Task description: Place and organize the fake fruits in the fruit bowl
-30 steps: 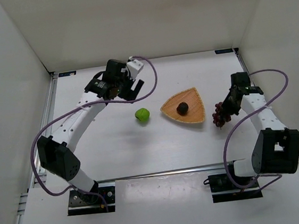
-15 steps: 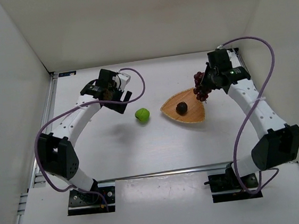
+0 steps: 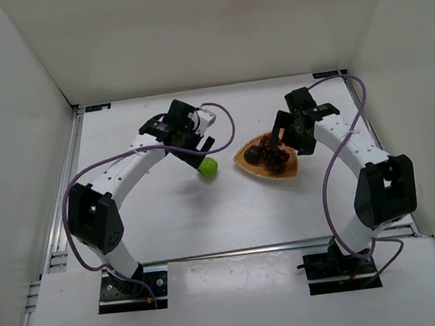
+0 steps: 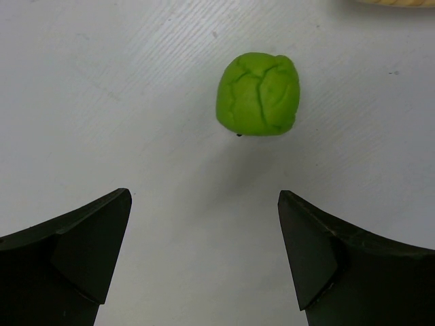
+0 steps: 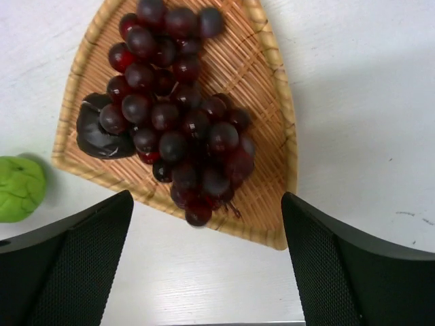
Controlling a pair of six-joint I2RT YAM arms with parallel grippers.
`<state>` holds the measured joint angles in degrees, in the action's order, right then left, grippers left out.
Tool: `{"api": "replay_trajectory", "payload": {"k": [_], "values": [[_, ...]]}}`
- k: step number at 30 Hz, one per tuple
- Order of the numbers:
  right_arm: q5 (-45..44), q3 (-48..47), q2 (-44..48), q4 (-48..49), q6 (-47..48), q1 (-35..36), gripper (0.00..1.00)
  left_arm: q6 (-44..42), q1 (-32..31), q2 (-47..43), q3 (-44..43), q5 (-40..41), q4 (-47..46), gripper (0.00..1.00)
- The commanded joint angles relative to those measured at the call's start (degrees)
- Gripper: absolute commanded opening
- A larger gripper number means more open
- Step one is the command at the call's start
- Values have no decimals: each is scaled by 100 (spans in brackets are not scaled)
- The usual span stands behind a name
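Since the earlier top view, the bunch of dark red grapes [image 5: 180,129] has left the right pincer [image 5: 206,198] and is now lying in the fruit bowl [image 5: 275,109], sprawling across its middle and pressing against the dark purple fruit [image 5: 94,134], which is sitting at the bowl's left corner in the wrist view. That pincer is hanging released above the bowl, jaws spread wide and holding nothing, with the lowest grapes reaching the rim just ahead of its fingertips. Over the same moment the left arm has come down from just above and is now hovering over the green fruit [image 4: 259,94]. The left pincer [image 4: 203,198] is also standing wide apart and empty, and the green fruit is resting ahead of the gap between its fingers, apart from both. It is lying where it was, on the surface just left of the bowl, outside it.
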<state>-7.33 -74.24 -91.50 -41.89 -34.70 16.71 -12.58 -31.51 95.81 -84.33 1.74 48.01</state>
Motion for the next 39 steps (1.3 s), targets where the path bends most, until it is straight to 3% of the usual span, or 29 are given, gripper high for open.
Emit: {"api": "replay_trajectory", "payload": {"k": [1,10,13,16,20,21,22,24,32,39], "values": [[-145,-319,396,-73,-19,25,96,-60,-128,279,-346,-243,139,100],[-435,-127,1467,-294,-19,25,99,-113,-303,1747,-1357,-736,517,100],[-497,32,1670,-346,-80,25,99,-113,-303,2283,-1724,-237,586,100],[-559,163,1960,-461,-151,25,99,-113,-303,2635,-2042,-95,771,93],[-620,216,2268,-513,-256,25,99,-113,-303,2706,-2218,-226,947,63],[-620,217,2382,-513,-257,25,99,-113,-303,2706,-2219,-296,1147,46],[-672,217,2383,-513,-257,25,99,-113,-303,2706,-2375,-462,1228,37],[-726,217,2549,-565,-257,25,99,-60,-303,2549,-2569,-682,1403,27],[-893,436,2717,-680,-310,25,99,-420,-1006,2126,-3027,-1175,877,28],[-1042,620,2989,-795,-362,-27,99,-685,-1691,2723,-3572,-1518,930,29]]}}
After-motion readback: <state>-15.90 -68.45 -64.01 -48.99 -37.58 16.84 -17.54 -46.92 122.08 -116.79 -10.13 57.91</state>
